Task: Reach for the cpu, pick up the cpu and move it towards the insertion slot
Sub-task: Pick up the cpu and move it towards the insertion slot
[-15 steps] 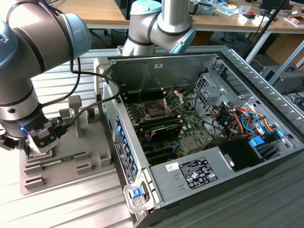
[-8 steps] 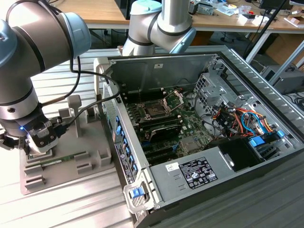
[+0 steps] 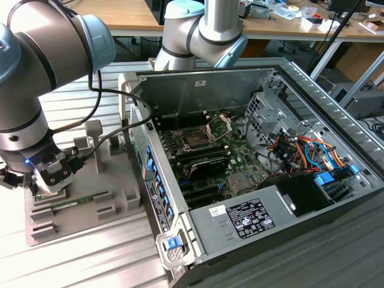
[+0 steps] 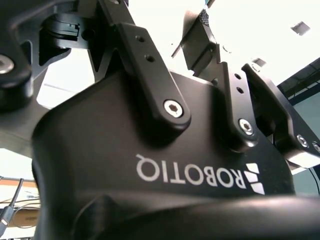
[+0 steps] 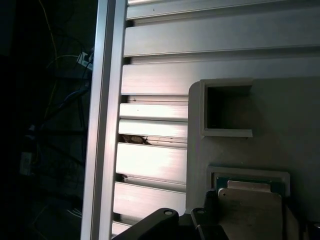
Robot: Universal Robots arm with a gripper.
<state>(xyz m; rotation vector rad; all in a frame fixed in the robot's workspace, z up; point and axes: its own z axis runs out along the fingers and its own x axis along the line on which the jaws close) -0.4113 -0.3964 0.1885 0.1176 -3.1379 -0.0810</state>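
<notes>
Well, my gripper (image 3: 42,183) hangs low over the grey tray (image 3: 102,198), just beside the chip (image 5: 250,200) lying in its pocket; its fingers are half open.

Exterior view high, second wrist view under gripper (image 4: 162,27)

Exterior view evenly bright, second wrist view backlit, white glare

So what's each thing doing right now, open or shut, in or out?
computer case: open, cover off.
insertion slot: metal frame flipped up.
cpu: lying in a pocket of the grey holder.
memory stick: standing on edge in the grey holder.
gripper: low over the grey holder.
</notes>
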